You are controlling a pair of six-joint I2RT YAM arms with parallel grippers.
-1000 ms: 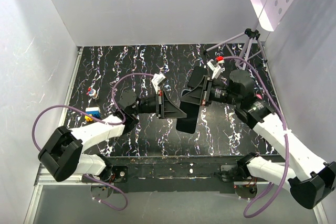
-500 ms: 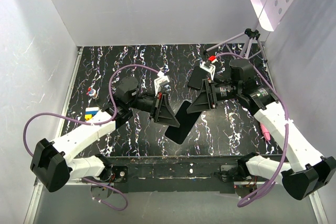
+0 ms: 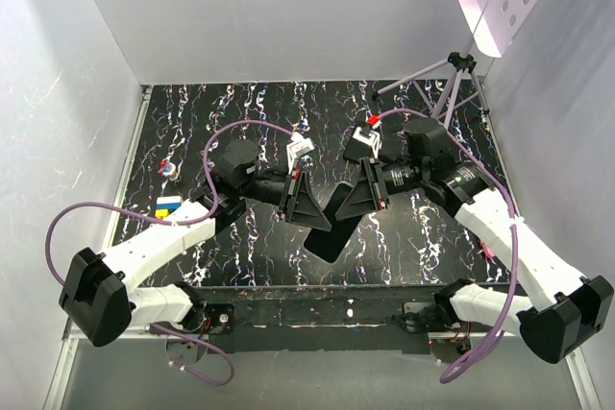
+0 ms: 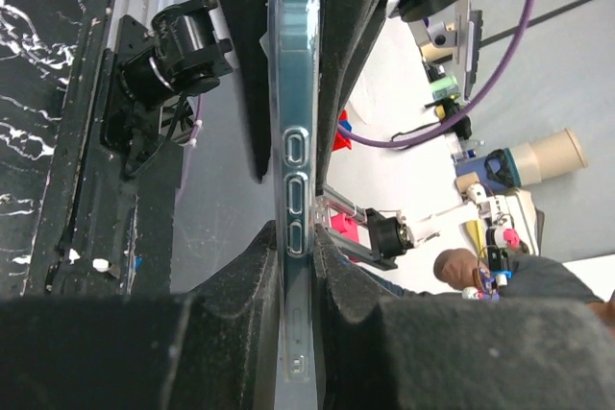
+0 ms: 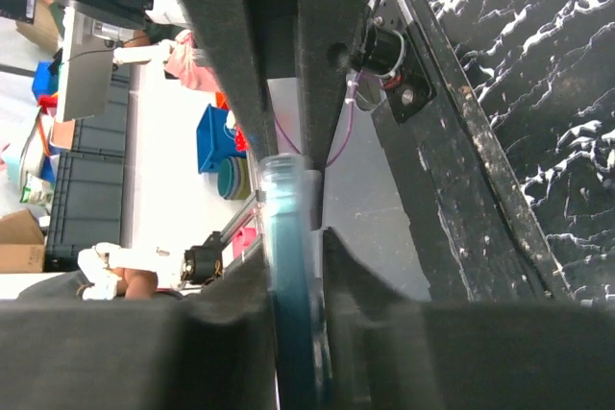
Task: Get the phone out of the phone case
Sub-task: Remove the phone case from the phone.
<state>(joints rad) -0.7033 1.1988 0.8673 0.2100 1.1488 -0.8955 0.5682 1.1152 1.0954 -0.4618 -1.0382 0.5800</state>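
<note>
Phone case (image 3: 325, 243) is held off the marbled table (image 3: 221, 112), above its near middle, between the two arms. Left gripper (image 3: 317, 216) is clamped on it, the bluish translucent edge with button bumps running between its fingers. Right gripper (image 3: 344, 210) is closing on the same case from the opposite side; cannot tell the phone apart from the case.

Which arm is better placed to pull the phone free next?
Likely right: the right fingers are still closing on the case, while the left fingers clamp the case along its button edge.
</note>
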